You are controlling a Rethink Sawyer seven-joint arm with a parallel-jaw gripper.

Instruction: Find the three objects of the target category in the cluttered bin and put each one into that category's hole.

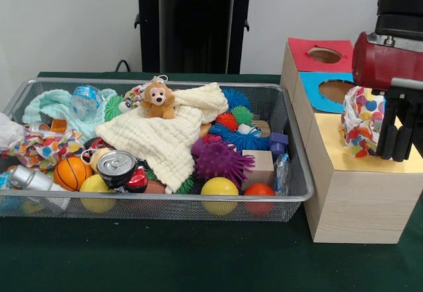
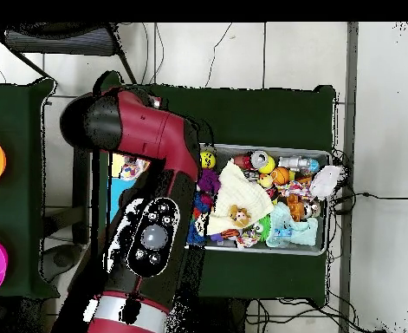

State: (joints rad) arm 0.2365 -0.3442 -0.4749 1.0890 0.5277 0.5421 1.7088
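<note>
Fingers [image 1: 395, 130] hold dotted cloth [image 1: 361, 120] above yellow-topped box [image 1: 360, 189].

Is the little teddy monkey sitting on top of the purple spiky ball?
No, the toy monkey sits on the cream cloth at the back of the basket, apart from the purple spiky ball.

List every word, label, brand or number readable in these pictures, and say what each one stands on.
No text can be read in either view.
The water bottle carries a label, too blurred to read.
The soda can shows only its top; no brand is visible.
The arm's round control pad has buttons, with no legible marks.
The dotted cloth at the end effector bears only dots.
</note>
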